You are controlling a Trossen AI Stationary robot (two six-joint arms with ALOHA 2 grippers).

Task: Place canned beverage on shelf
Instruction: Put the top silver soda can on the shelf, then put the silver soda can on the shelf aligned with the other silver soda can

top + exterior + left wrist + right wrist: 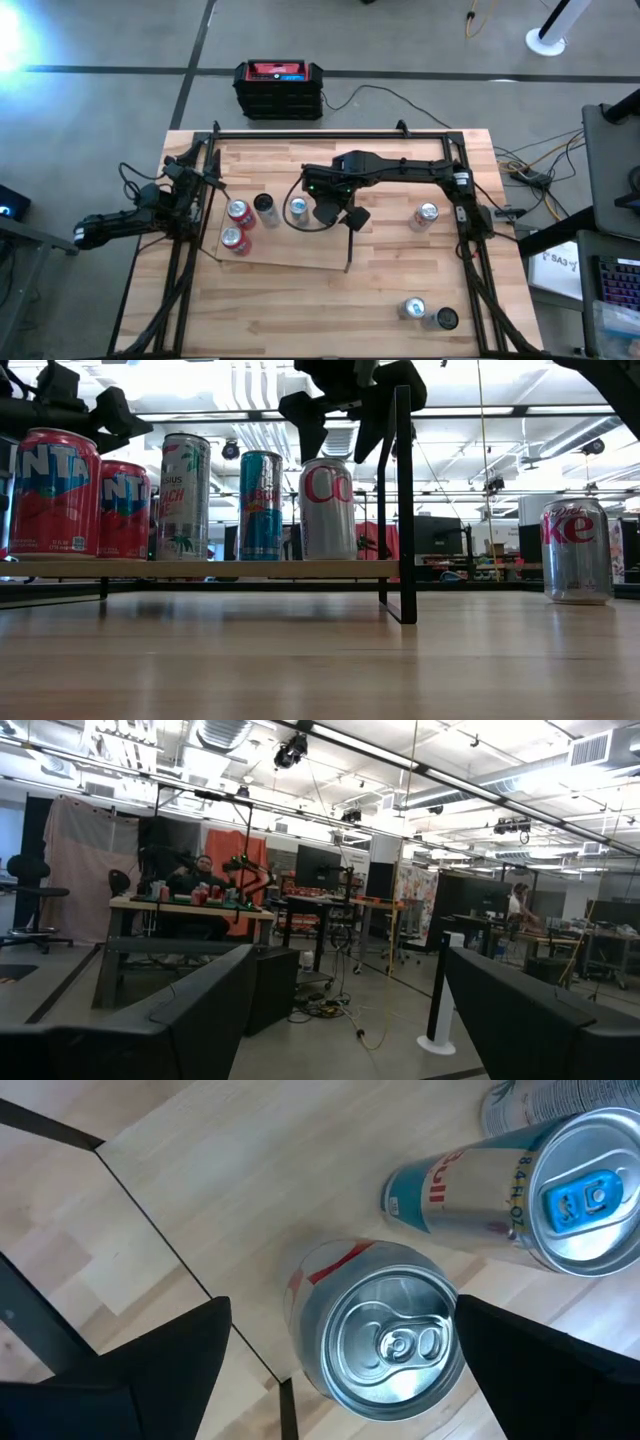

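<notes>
Pale wood shelf (290,252) sits left of centre in the high view, raised on black legs above the plank table (400,270). Its thin black upright bar (403,490) is on the right-hand end. Five cans are lined up on it: two red Fanta cans (55,490) at the left, then a tall peach-print can (184,497), a teal can (261,505), and the silver Coke can (385,1335) last, right next to the bar.

The right gripper (332,212) hangs directly over that silver can, fingers spread either side of its top and not squeezing it. The teal can is just beside it and the bar is on the other side, so it's tight in there.

Three more cans are off the shelf. One silver Coke (575,550) is at centre right of the high view, and two (412,308) are together at lower right.

The left gripper (205,182) is parked at the table's left edge, fingers apart, holding nothing.
</notes>
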